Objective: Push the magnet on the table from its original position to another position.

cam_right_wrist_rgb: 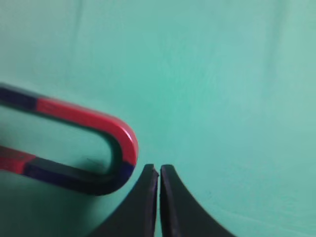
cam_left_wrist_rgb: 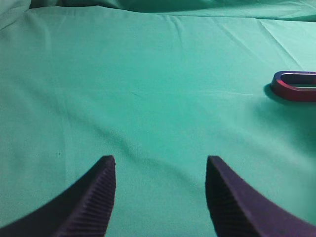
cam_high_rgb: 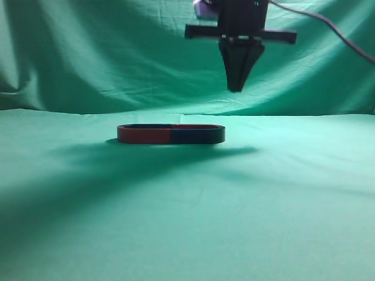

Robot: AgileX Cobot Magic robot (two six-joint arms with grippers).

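Note:
The magnet (cam_high_rgb: 197,135) lies flat on the green table (cam_high_rgb: 187,222), showing a navy side with a thin reddish top edge. In the right wrist view its bend (cam_right_wrist_rgb: 126,148) is red on one leg and navy on the other. My right gripper (cam_high_rgb: 236,88) is shut and empty, and hangs well above the magnet's right end. In the right wrist view its tips (cam_right_wrist_rgb: 159,169) appear just right of the bend. My left gripper (cam_left_wrist_rgb: 160,163) is open and empty over bare cloth (cam_left_wrist_rgb: 148,74), and is out of the exterior view.
A same-shaped red magnet (cam_high_rgb: 143,134) sits end to end with the navy one, so the two form one oval. Its rounded end shows at the right edge of the left wrist view (cam_left_wrist_rgb: 289,91). A green cloth backdrop (cam_high_rgb: 88,52) rises behind the table.

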